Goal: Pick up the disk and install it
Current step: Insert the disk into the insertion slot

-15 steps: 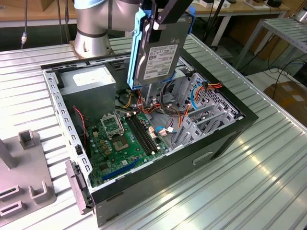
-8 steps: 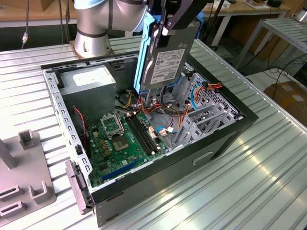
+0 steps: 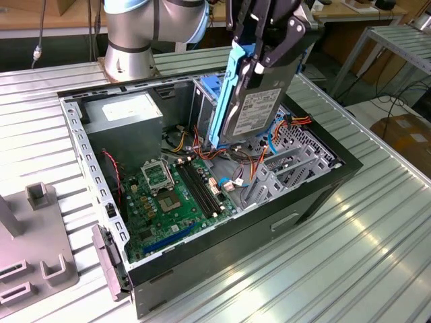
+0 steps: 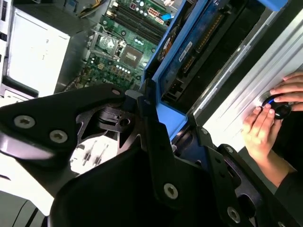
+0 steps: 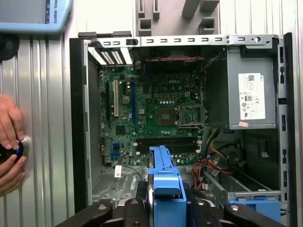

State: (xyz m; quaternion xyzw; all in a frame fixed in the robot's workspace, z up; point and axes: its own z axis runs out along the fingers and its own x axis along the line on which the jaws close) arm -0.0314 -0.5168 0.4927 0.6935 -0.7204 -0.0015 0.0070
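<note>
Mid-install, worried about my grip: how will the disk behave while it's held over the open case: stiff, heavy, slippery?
Probably rigid: the disk is a metal slab in a blue carrier. Likely dense, and the gripper clamps its upper end, so it may pivot. The plastic might flex slightly.

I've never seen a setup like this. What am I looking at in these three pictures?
A robot arm reaches over an open computer case, green motherboard showing, lying on a ribbed metal table. One camera watches from off the arm; two ride near its wrist, looking into the case. The gripper is clamped on the disk, a silver hard drive in a blue carrier, held over the open case. A person's hand lies on the table beside the case.
</note>
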